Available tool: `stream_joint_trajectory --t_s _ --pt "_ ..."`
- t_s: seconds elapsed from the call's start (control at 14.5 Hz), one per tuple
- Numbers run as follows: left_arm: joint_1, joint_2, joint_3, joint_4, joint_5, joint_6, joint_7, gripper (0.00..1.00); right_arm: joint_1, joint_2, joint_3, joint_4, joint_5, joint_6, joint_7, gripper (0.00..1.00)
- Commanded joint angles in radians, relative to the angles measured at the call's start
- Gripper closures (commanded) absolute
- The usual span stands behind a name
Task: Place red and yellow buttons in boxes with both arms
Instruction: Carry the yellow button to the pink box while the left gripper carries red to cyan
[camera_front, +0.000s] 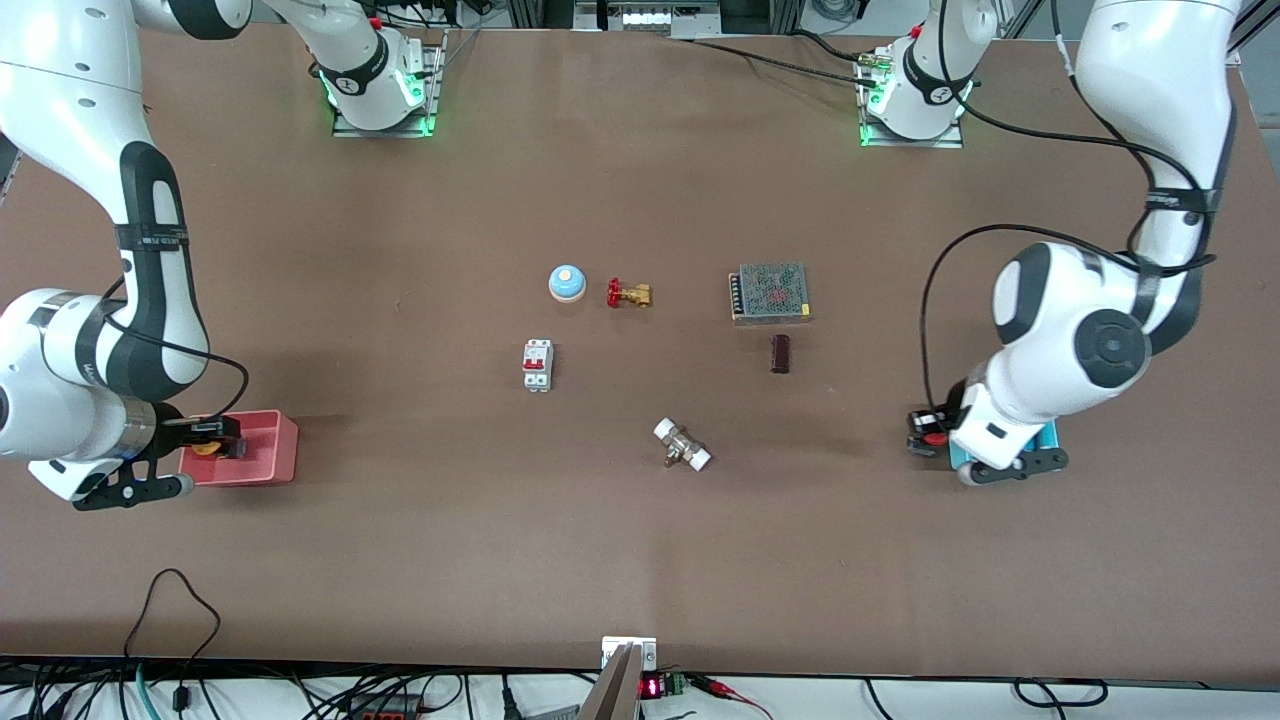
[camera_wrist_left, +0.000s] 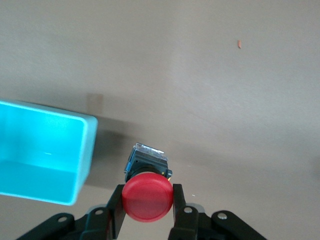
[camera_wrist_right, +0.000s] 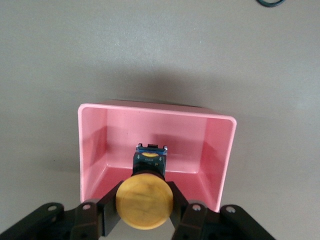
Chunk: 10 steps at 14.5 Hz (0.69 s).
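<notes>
My right gripper (camera_front: 212, 441) is shut on the yellow button (camera_front: 206, 447) and holds it over the pink box (camera_front: 270, 462) at the right arm's end of the table. In the right wrist view the yellow button (camera_wrist_right: 143, 202) hangs between the fingers (camera_wrist_right: 111, 215) over the pink box's (camera_wrist_right: 220, 155) inside. My left gripper (camera_front: 928, 438) is shut on the red button (camera_front: 935, 438) just beside the cyan box (camera_front: 1046, 435), which the arm mostly hides. In the left wrist view the red button (camera_wrist_left: 147, 196) is over bare table next to the cyan box (camera_wrist_left: 85, 150).
In the middle of the table lie a blue-domed bell (camera_front: 567, 283), a brass valve with a red handle (camera_front: 628, 294), a white circuit breaker (camera_front: 538, 365), a metal mesh power supply (camera_front: 769, 292), a small dark block (camera_front: 780, 353) and a white-ended fitting (camera_front: 683, 446).
</notes>
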Motion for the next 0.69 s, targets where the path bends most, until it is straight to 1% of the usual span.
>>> stream_joint_trajectory --t_s 0.0,0.41,0.62 --pt "0.055 -0.015 -0.006 0.002 0.018 -0.024 0.089 0.73 -0.011 0.034 0.011 0.027 -0.008 0.015 -0.015 0.7" --pt "0.158 -0.011 -0.005 -0.002 0.018 -0.027 0.21 0.73 -0.011 0.072 0.013 0.025 -0.006 0.058 -0.012 0.69" --pt "0.184 0.012 -0.005 -0.012 0.018 -0.027 0.232 0.73 -0.011 0.089 0.013 0.025 -0.003 0.067 -0.01 0.66"
